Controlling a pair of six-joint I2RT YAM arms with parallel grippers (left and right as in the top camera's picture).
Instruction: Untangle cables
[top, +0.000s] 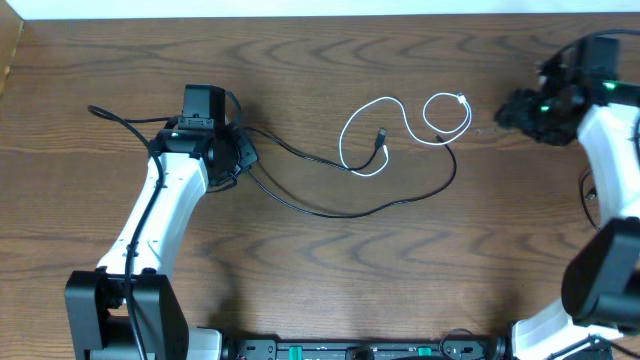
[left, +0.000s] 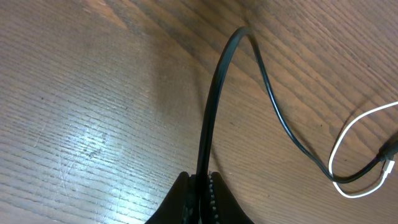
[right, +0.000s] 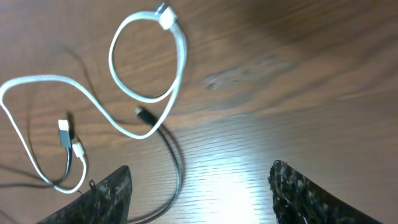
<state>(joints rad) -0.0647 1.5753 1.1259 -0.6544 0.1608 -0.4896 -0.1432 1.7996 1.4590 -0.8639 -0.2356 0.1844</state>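
Note:
A thin black cable (top: 330, 213) runs from my left gripper (top: 244, 156) across the table's middle to a small plug near the white cable (top: 343, 145), which lies in two loose loops. In the left wrist view the jaws are shut on the black cable (left: 214, 93), my left gripper (left: 200, 186) pinching it as it rises from the wood. The right gripper (top: 506, 112) hovers just right of the white loops, apart from them. In the right wrist view my right gripper (right: 199, 186) is open and holds nothing; the white cable (right: 180, 59) and black cable (right: 175, 163) lie ahead of it.
The wooden table (top: 400, 270) has its back edge along the top of the overhead view. The left arm's own thicker black wire (top: 112, 115) trails to the left of that arm. The arm bases (top: 360, 350) stand along the front edge.

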